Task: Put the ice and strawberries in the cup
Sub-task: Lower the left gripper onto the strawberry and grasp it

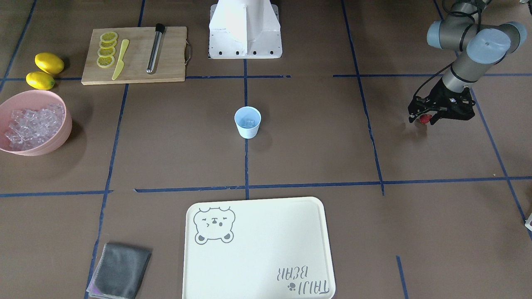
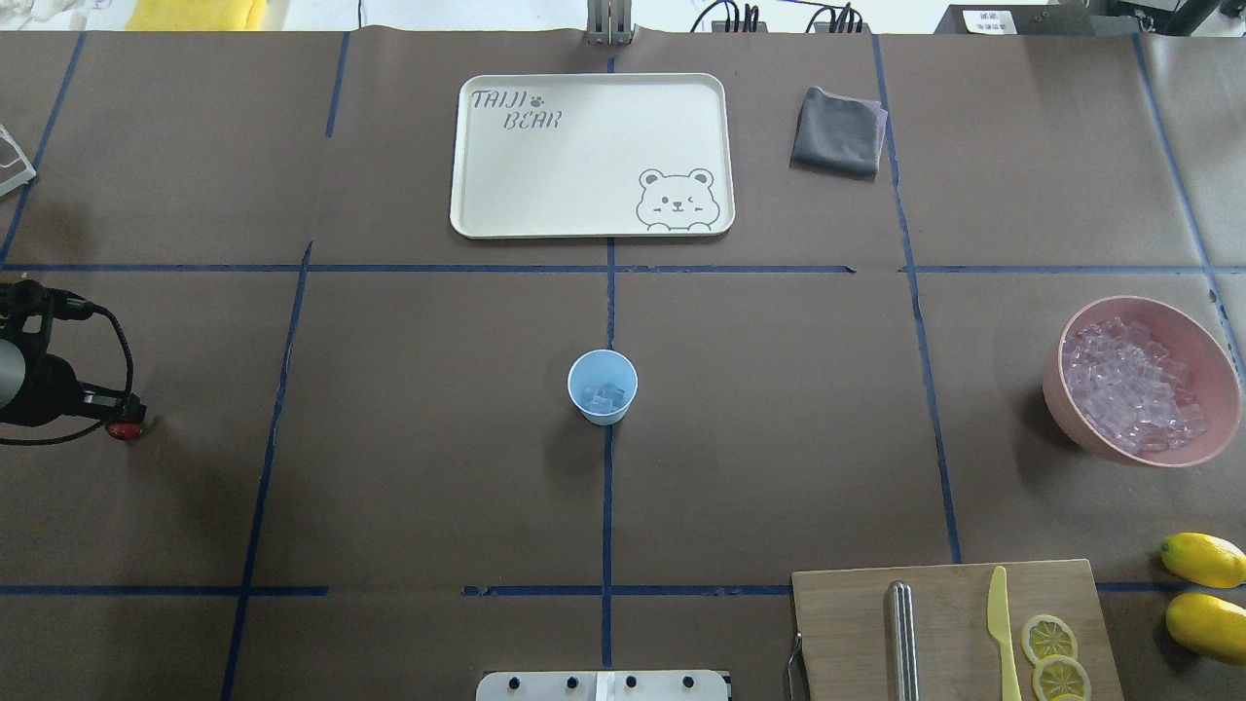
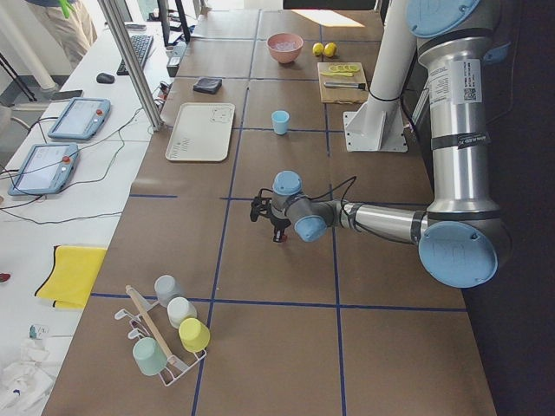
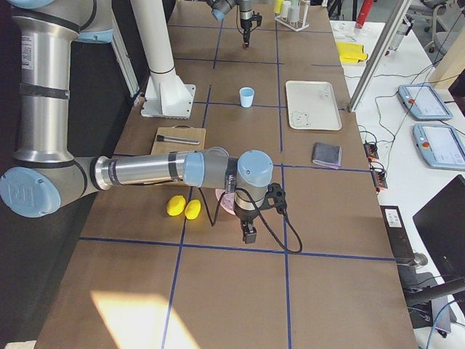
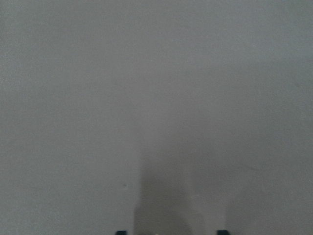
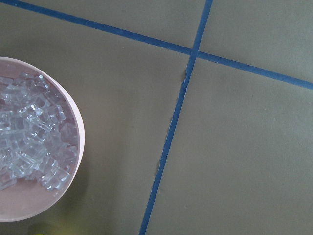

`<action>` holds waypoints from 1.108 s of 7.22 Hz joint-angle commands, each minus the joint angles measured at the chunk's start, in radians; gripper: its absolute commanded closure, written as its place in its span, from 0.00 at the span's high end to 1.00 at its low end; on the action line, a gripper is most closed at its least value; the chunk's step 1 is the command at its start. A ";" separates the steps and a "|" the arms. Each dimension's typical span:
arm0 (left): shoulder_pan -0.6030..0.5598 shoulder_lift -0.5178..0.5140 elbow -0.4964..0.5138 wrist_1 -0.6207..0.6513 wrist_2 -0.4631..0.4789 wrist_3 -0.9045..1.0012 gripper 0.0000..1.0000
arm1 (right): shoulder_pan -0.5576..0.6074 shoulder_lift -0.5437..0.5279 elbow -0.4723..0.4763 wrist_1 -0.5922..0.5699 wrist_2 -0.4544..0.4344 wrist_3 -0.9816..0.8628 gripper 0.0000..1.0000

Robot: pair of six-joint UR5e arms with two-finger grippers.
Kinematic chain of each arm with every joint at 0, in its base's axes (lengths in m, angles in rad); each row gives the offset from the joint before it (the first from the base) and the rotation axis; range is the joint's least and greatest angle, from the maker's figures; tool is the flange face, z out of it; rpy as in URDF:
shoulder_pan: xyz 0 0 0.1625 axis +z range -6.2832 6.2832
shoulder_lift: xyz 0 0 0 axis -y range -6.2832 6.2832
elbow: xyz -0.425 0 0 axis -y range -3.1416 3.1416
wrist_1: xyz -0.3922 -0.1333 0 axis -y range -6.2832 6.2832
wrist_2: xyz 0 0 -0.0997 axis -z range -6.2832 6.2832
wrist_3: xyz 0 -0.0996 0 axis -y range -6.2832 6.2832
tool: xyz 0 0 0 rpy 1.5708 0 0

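Observation:
The light blue cup (image 1: 247,129) stands at the table's middle, also in the overhead view (image 2: 603,409), with a few ice cubes (image 2: 605,394) in its bottom. More ice (image 1: 33,124) fills the pink bowl (image 1: 62,137), which also shows in the right wrist view (image 6: 73,186). My left gripper (image 1: 424,119) is far off to the cup's side, low over the table, closing on the dark red strawberry (image 1: 424,119), which the overhead view also shows (image 2: 124,429). My right gripper (image 4: 249,233) shows only in the exterior right view, beside the bowl; I cannot tell whether it is open or shut.
A wooden cutting board (image 1: 166,62) holds lemon slices (image 1: 107,50), a yellow knife (image 1: 120,59) and a metal rod (image 1: 155,49). Two lemons (image 1: 45,70) lie beside it. A cream tray (image 1: 257,249) and a grey cloth (image 1: 120,270) lie at the far edge. A cup rack (image 3: 169,334) stands beyond the left arm.

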 commanded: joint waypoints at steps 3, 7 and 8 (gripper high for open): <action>-0.005 0.004 -0.015 0.004 -0.007 0.008 0.00 | 0.000 0.000 0.007 0.000 0.000 0.008 1.00; -0.039 0.000 -0.143 0.110 -0.062 0.009 0.00 | 0.000 0.000 0.013 0.000 0.000 0.008 1.00; -0.039 -0.003 -0.236 0.229 -0.062 0.009 0.00 | 0.000 0.000 0.013 0.000 0.000 0.008 1.00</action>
